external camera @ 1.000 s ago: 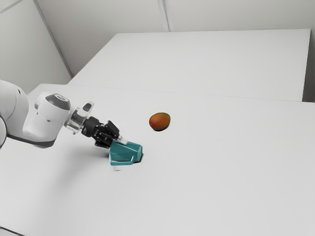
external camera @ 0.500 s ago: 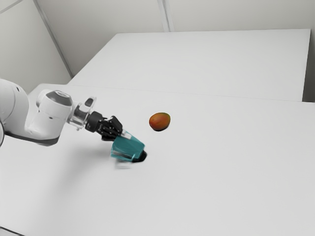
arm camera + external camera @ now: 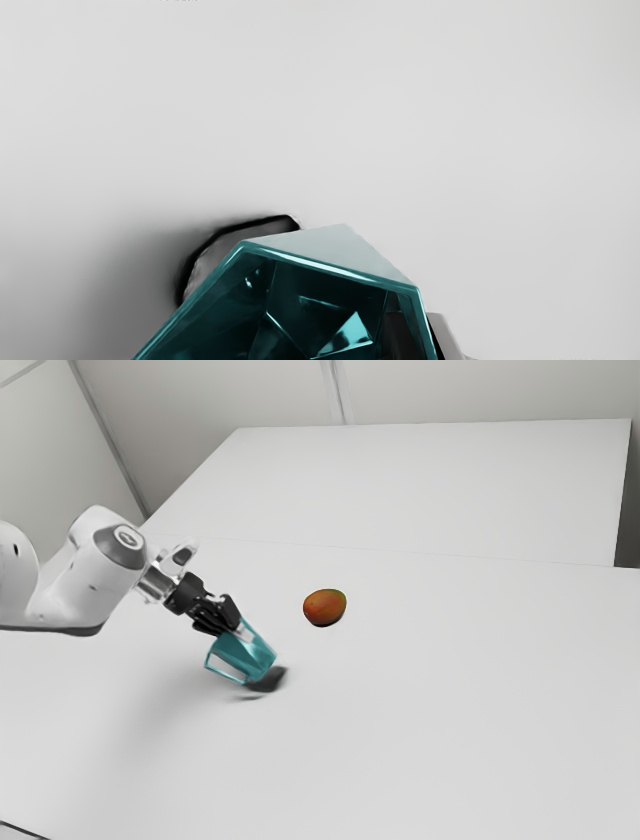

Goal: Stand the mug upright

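Observation:
The black gripper (image 3: 240, 630) is shut on the wall of the teal faceted mug (image 3: 248, 656), near its upper side in the exterior view. The mug hangs tilted just above the table, its shadow lying apart beneath it, and its handle faces the exterior view's lower left. In the wrist view I look into the open mouth of the mug (image 3: 320, 265). There the gripper (image 3: 422, 335) has one dark finger inside the mug, seen through the wall, and a grey fingertip outside against it.
An orange-brown mango (image 3: 325, 607) rests on the white table (image 3: 450, 690), beyond the mug toward the exterior view's right. A second white surface (image 3: 420, 490) lies farther back.
My gripper has lifted the mug off the table and tipped it, its mouth turning more upward. Mug and hand have also shifted slightly toward the exterior view's left. The mango has stayed still.

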Motion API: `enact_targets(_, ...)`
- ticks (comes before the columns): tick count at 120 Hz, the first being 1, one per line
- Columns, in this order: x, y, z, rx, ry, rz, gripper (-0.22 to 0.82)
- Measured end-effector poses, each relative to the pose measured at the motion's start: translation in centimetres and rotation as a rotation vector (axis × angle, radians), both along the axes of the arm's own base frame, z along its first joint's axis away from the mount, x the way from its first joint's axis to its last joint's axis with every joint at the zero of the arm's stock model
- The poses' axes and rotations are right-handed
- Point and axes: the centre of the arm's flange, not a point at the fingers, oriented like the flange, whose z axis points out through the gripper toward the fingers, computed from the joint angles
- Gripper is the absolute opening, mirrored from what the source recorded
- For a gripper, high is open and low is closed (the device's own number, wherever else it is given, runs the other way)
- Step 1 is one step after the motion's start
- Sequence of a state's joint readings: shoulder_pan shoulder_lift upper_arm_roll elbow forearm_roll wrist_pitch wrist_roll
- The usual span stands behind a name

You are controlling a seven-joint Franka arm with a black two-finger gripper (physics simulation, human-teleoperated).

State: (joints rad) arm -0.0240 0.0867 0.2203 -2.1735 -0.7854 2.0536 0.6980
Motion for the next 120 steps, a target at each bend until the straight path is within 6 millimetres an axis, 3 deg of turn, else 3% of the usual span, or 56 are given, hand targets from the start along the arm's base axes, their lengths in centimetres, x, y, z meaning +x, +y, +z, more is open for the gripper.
enact_targets(21,0.0,-1.0,0.8,0.181,-0.016,-0.092,-0.17)
enact_targets(56,0.0,-5.3,2.2,0.473,-0.06,-0.244,-0.17)
enact_targets(83,0.4,-7.8,2.2,0.581,-0.077,-0.288,-0.17)
enact_targets(101,0.5,-7.7,2.1,0.614,-0.071,-0.271,-0.17)
enact_targets(120,0.2,-5.6,1.7,0.638,-0.042,-0.221,-0.17)
